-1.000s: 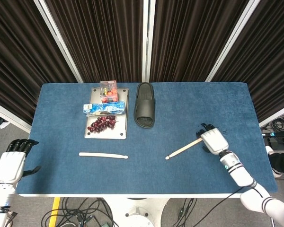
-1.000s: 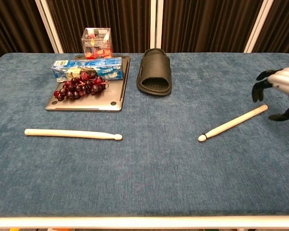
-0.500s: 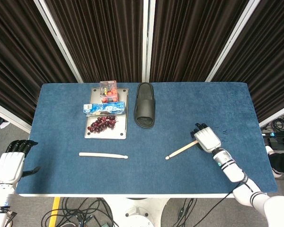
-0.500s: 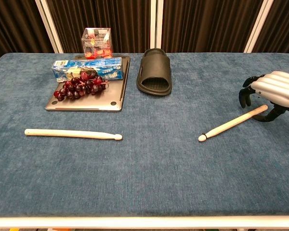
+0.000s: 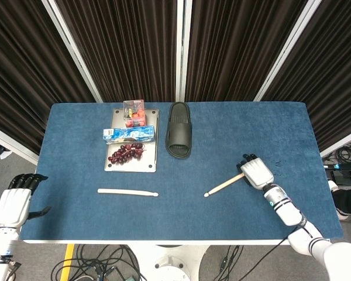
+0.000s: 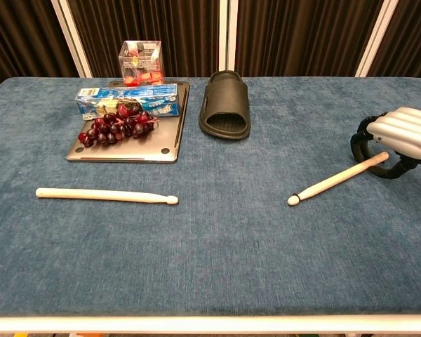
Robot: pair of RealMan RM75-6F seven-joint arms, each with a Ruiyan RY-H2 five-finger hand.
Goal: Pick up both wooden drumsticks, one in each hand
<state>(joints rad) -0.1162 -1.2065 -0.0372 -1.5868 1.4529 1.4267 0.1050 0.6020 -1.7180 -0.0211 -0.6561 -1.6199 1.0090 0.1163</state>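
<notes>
Lying nearest the front edge of the tabletop, the left drumstick runs almost straight left-right, tip toward centre, butt toward the left robot hand. That hand hangs off the tabletop's left front corner, near the butt but apart from it, fingers loosely curled, holding nothing. Further back and to the right, the right drumstick slants, tip toward centre-front, butt up under the right robot hand. Fingers and thumb curl around the butt end; the grasp looks closing or just closed, though firm contact cannot be confirmed. Stick not yet lifted. Beyond: grapes, laptop, slipper
</notes>
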